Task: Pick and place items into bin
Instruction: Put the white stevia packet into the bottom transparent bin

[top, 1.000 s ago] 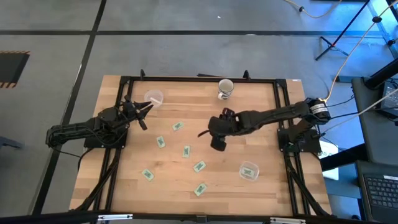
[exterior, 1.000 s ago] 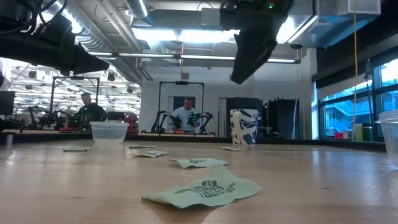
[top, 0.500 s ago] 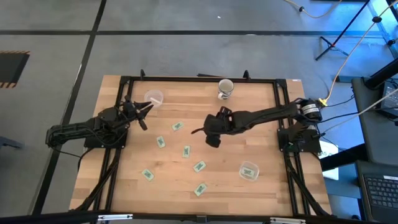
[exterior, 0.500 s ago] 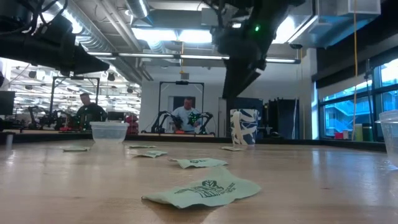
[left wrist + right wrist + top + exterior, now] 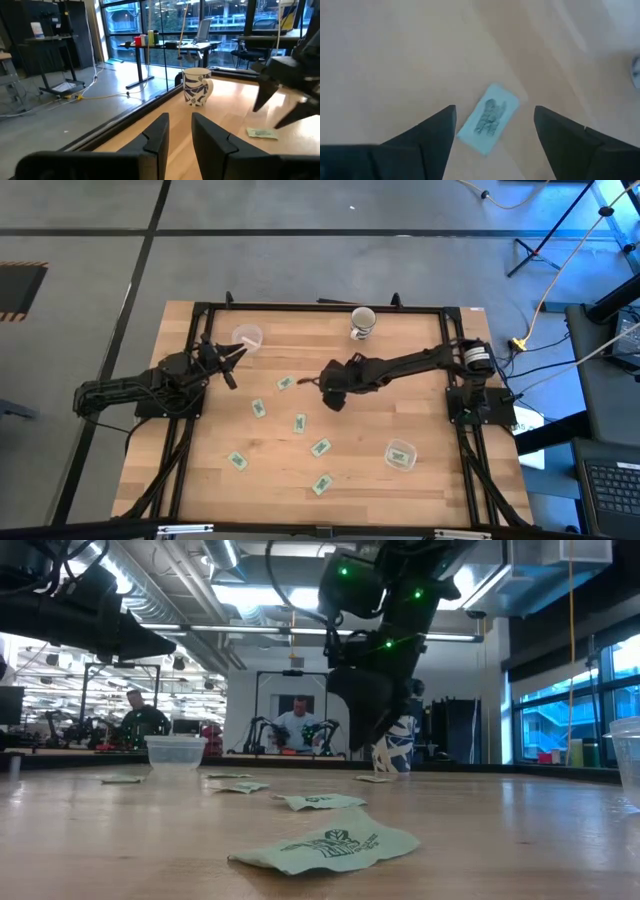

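Packets, green with white edges, are lying flat and scattered over the middle of the wooden bench [image 5: 210,470], six of them showing in the high view. Taking the bench's middle as the dial's centre in that view, with twelve o'clock at the far edge, one packet [image 5: 286,383] is lying toward eleven o'clock, another [image 5: 258,409] toward nine, a third [image 5: 300,422] near the centre, a fourth [image 5: 320,447] toward six, and two more [image 5: 237,461] [image 5: 321,484] toward seven and six near the front edge.

Largest on the bench, the right arm [image 5: 420,362] is reaching from three o'clock toward the centre. Its right claw [image 5: 318,385] is hanging above the bench just beside the eleven o'clock packet, fingers [image 5: 427,135] spread wide apart and holding nothing; in the right wrist view that packet [image 5: 488,118] is lying between them on the wood below.

The left arm [image 5: 130,390] is waiting at nine o'clock, its left claw [image 5: 232,358] pointing toward a clear plastic cup [image 5: 247,337] at eleven o'clock. Its fingers [image 5: 159,137] are standing a narrow gap apart with nothing between them.

A patterned mug [image 5: 363,323] is standing at twelve o'clock. A clear bin [image 5: 400,454] with green inside is sitting at four o'clock.
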